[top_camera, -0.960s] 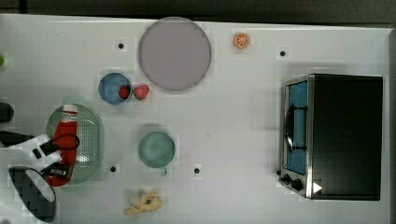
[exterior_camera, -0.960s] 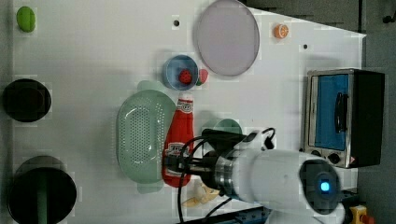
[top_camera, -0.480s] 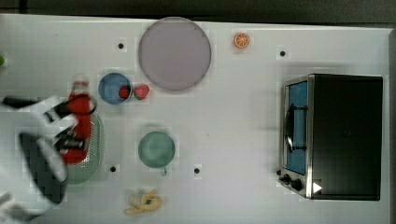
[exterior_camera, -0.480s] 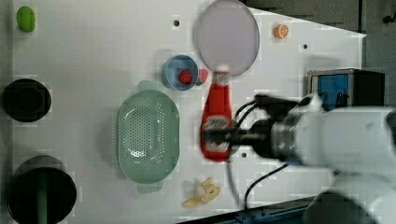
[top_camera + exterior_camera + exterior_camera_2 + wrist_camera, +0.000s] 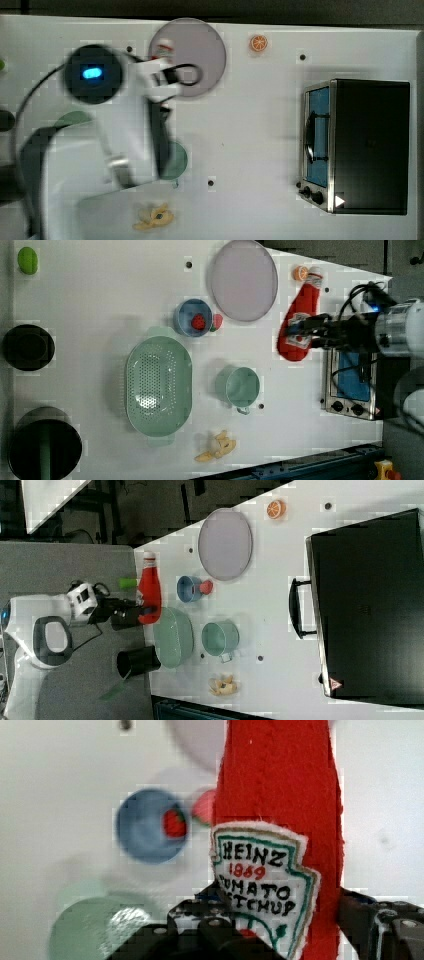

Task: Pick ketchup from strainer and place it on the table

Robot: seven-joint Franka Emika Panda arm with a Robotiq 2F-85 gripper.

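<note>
While the jaws of the gripper [image 5: 306, 336] clamp the lower body of the ketchup [image 5: 299, 320], the bottle hangs above the bench [image 5: 100, 300] at the right of the left view, well apart from the strainer [image 5: 158, 385] at lower centre-left.

Grey floor [image 5: 75, 560] and dark metal frame legs [image 5: 112, 510] beyond the white tabletop's edge.
</note>
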